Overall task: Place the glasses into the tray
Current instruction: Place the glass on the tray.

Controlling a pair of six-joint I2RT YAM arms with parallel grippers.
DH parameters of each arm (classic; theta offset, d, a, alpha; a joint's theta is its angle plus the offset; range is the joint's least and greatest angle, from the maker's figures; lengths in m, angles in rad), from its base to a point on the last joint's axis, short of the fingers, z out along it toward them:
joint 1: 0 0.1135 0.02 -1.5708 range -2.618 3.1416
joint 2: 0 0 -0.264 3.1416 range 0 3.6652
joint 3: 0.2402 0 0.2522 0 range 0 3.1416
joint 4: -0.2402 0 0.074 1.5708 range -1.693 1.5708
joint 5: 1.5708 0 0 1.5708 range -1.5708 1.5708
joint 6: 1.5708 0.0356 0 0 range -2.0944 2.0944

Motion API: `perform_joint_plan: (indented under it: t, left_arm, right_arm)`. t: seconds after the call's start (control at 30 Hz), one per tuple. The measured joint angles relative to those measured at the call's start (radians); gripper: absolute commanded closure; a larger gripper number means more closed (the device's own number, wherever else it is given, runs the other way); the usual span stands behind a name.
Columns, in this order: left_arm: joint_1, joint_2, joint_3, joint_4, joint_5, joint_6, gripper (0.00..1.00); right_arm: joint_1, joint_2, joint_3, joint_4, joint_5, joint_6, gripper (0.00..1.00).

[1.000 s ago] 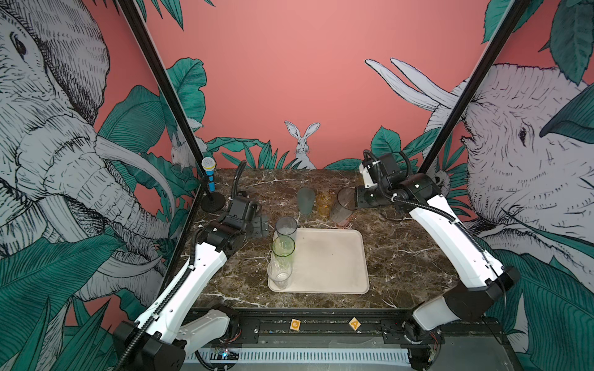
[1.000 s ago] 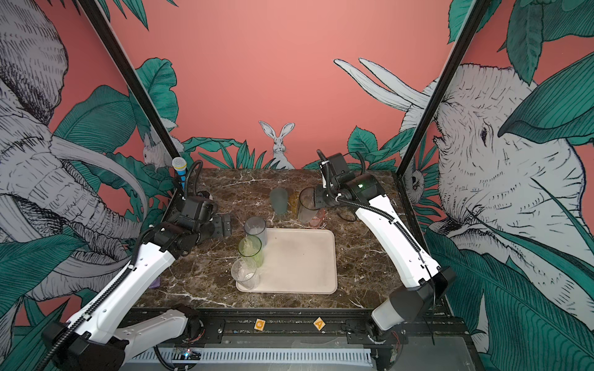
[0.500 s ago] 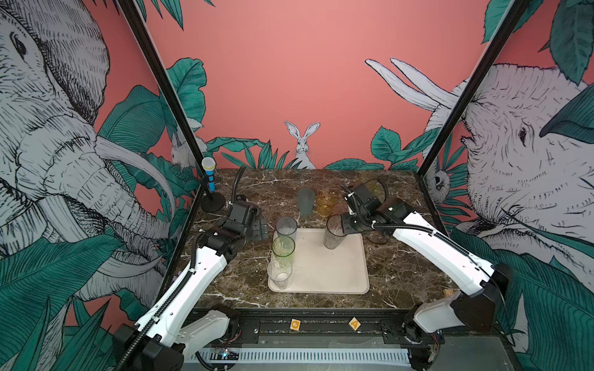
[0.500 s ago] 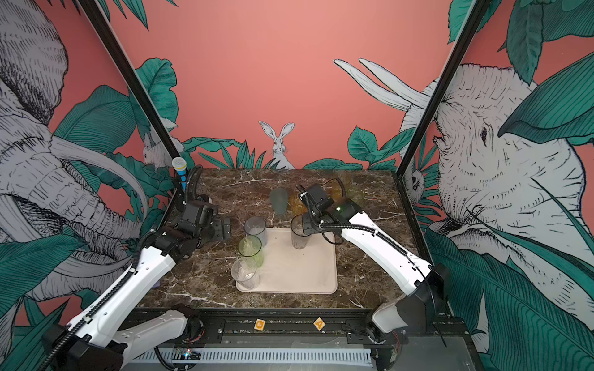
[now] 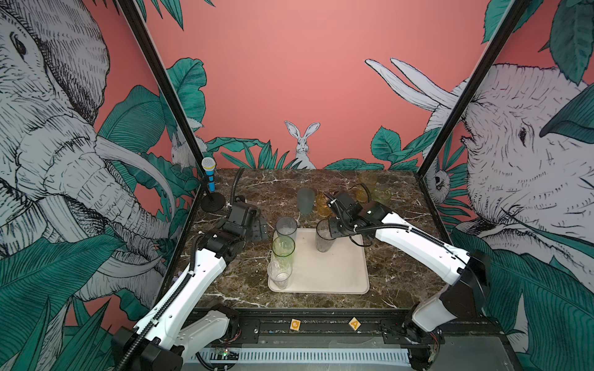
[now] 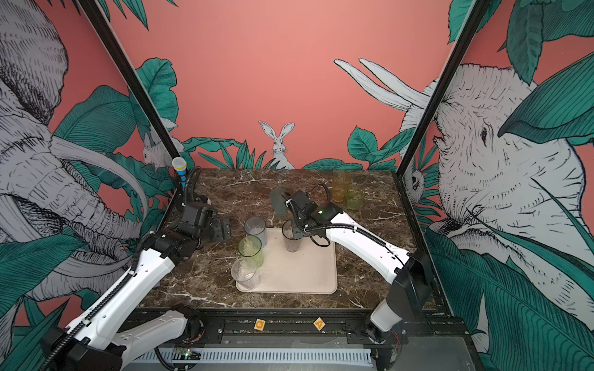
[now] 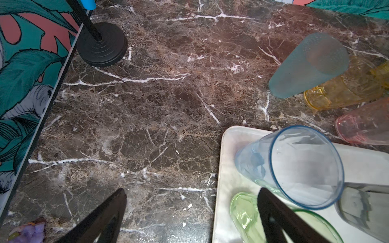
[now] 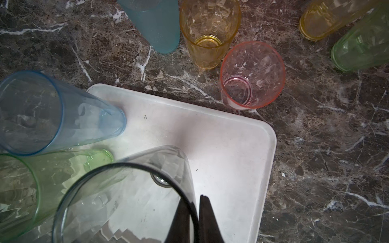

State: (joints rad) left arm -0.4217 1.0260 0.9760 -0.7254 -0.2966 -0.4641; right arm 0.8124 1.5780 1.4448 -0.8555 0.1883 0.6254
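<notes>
The cream tray (image 5: 337,273) lies mid-table. Down its left side stand three glasses: a grey-blue one (image 5: 286,226), a green one (image 5: 283,249) and a clear one (image 5: 279,273). My right gripper (image 5: 332,229) is shut on the rim of a smoky glass (image 5: 324,237), one finger inside and one outside, over the tray's back middle; in the right wrist view the gripper (image 8: 194,202) pinches that rim (image 8: 185,189). Whether its base touches the tray I cannot tell. My left gripper (image 5: 257,228) is open and empty just left of the tray's back corner.
Behind the tray on the marble stand a frosted teal glass (image 5: 305,200), an amber one (image 5: 323,204), a yellow one (image 5: 364,189), a green one (image 5: 381,194) and a pink one (image 8: 252,75). A blue toy microphone (image 5: 209,175) on a black stand (image 5: 212,204) is at the back left.
My right arm has carried the smoky glass from the back of the table forward and down over the tray. The left arm has barely shifted and stays open.
</notes>
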Motion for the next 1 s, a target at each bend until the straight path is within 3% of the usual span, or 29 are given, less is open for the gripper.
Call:
perform_joint_plan:
  t: [1.0]
  left_arm:
    - [0.000, 0.010, 0.000, 0.009, 0.000, 0.000, 0.03]
  right_arm:
    - [-0.002, 0.172, 0.080, 0.035, 0.039, -0.025, 1.00]
